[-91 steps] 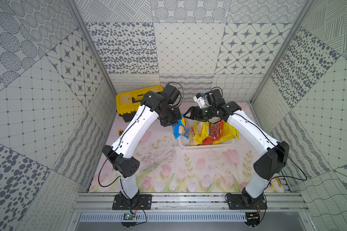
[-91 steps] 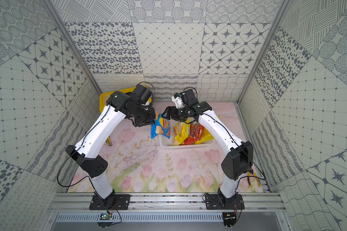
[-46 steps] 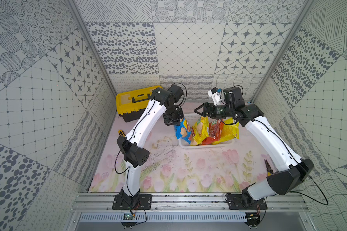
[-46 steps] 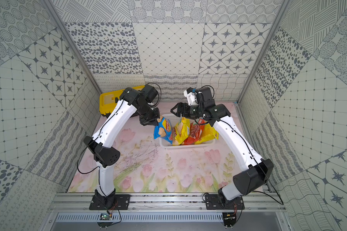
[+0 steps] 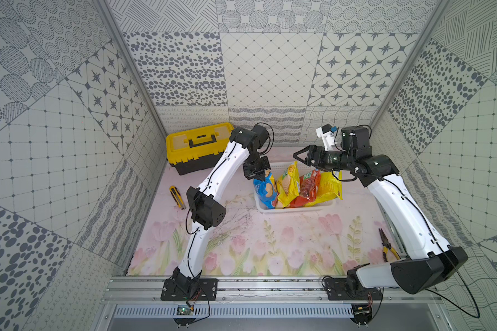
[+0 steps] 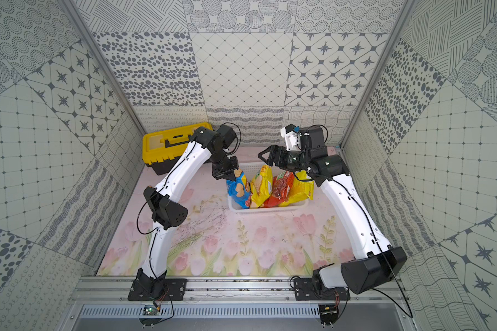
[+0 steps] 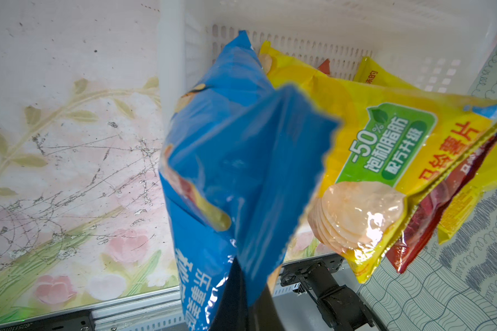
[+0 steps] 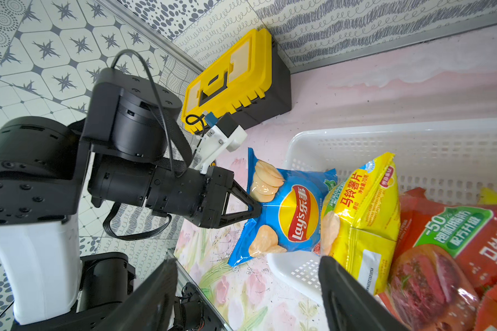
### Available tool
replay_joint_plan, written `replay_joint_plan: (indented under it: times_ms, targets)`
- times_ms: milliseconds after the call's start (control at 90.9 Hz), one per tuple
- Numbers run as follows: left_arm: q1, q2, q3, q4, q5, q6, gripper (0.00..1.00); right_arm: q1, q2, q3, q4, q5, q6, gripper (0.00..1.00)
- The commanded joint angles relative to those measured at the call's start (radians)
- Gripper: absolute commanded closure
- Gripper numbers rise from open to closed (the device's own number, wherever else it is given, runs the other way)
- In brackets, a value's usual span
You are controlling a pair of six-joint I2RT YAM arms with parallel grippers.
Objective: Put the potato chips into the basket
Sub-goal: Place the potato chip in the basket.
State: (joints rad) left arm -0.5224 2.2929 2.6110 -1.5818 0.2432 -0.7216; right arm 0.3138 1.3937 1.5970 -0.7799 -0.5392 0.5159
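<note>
Holding blue chip bag [image 5: 266, 192] at left end of white basket [image 5: 296, 211].
Left gripper [image 5: 260, 179]: clamped on bag's top edge. Right gripper [image 5: 298, 157]: wide open, empty, over far rim. Red bag [image 5: 308, 186] and yellow bags [image 5: 289, 183] inside. Advice: clear left rim before releasing.

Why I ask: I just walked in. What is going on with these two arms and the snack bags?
The left gripper is shut on the top edge of the shiny blue chip bag, holding it upright at the end of the white perforated plastic basket. A yellow chip bag, a red chip bag and a second yellow chip bag stand inside. The right gripper hangs open above the basket, holding nothing.
</note>
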Motion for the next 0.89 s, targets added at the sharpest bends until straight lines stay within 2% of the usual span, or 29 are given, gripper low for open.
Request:
replay_joint_plan:
  times_ms: [0,143,275,528,715,880]
  targets:
    - [0.003,0.027,0.012,0.038,0.098,-0.009,1.0,-0.012,-0.028,-0.024,0.042,-0.025,0.005,0.18]
    - [-0.015,0.044,0.011,0.109,0.15,-0.032,1.0,-0.026,-0.048,-0.053,0.045,-0.028,0.011,0.18]
    - [-0.026,0.042,-0.001,0.149,0.173,-0.041,0.95,-0.045,-0.069,-0.079,0.05,-0.034,0.022,0.18]
    - [-0.034,-0.074,-0.24,0.455,0.258,-0.103,0.79,-0.086,-0.122,-0.117,0.045,-0.051,0.034,0.18]
    - [-0.036,-0.114,-0.254,0.486,0.23,-0.082,0.61,-0.125,-0.175,-0.158,0.041,-0.052,0.038,0.17]
    - [-0.039,-0.206,-0.308,0.492,0.169,-0.051,0.23,-0.131,-0.192,-0.182,0.03,-0.034,0.029,0.15]
